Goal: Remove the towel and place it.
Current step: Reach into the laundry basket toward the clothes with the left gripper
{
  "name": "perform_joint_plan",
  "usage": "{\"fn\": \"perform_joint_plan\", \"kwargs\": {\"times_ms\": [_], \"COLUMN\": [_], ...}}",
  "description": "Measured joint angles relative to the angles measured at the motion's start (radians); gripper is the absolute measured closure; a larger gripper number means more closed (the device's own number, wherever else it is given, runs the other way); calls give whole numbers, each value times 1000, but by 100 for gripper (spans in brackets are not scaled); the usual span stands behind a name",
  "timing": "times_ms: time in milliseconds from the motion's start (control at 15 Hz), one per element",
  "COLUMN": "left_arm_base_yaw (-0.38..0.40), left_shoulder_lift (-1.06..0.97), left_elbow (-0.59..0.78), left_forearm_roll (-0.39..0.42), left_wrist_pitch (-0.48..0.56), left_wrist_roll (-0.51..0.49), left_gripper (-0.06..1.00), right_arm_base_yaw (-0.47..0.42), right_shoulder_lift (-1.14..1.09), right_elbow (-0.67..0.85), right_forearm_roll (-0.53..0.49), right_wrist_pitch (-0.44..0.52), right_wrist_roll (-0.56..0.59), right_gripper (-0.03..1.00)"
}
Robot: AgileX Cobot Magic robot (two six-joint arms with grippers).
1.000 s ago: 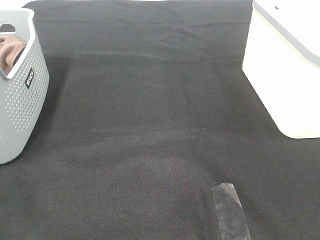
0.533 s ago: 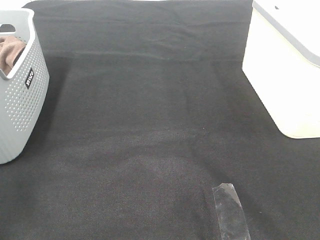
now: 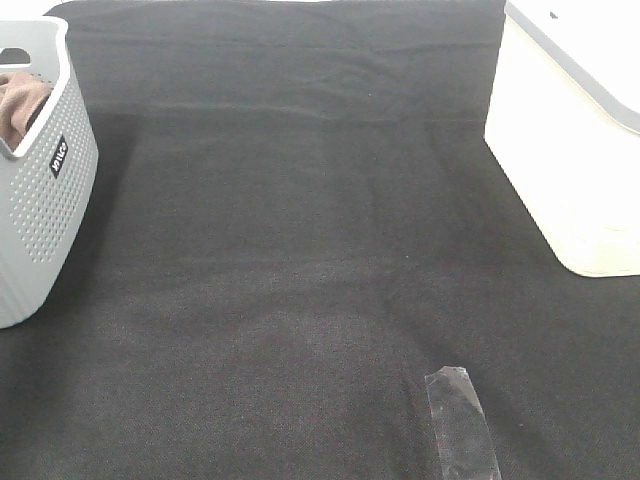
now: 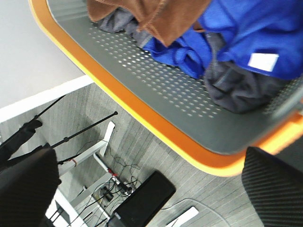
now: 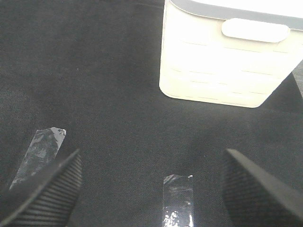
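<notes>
At ten o'clock on the black mat (image 3: 300, 230), grey basket (image 3: 45, 200): towel (image 3: 22, 100) lies inside, heaped with a blue cloth (image 4: 246, 28) and a grey cloth (image 4: 236, 90), not yet lifted. Left gripper (image 4: 149, 156) hovers by the basket rim, jaws spread wide, empty; right gripper (image 5: 151, 156) hangs over bare mat, jaws less wide, empty, with white bin (image 3: 570, 170) at two o'clock. Progress, as judged: nothing done; grasp, removal and placing are all left.
</notes>
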Motion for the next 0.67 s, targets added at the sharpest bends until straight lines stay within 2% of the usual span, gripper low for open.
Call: {"fn": "perform_joint_plan", "kwargs": {"times_ms": [200, 400, 667], "left_arm_base_yaw": [62, 87, 111], "left_shoulder_lift": [170, 333, 527], "left_elbow": [-74, -109, -208], "left_forearm_roll": [6, 7, 3], "left_wrist_pitch": [-70, -150, -194], "left_wrist_roll": [56, 118, 147], "left_gripper": [-3, -3, -3], "right_arm_base_yaw": [0, 0, 0], "right_shoulder_lift": [0, 0, 0], "right_elbow": [0, 0, 0], "right_forearm_roll": [0, 0, 0], "right_wrist_pitch": [0, 0, 0], "right_wrist_roll": [0, 0, 0], "right_gripper": [20, 20, 20]}}
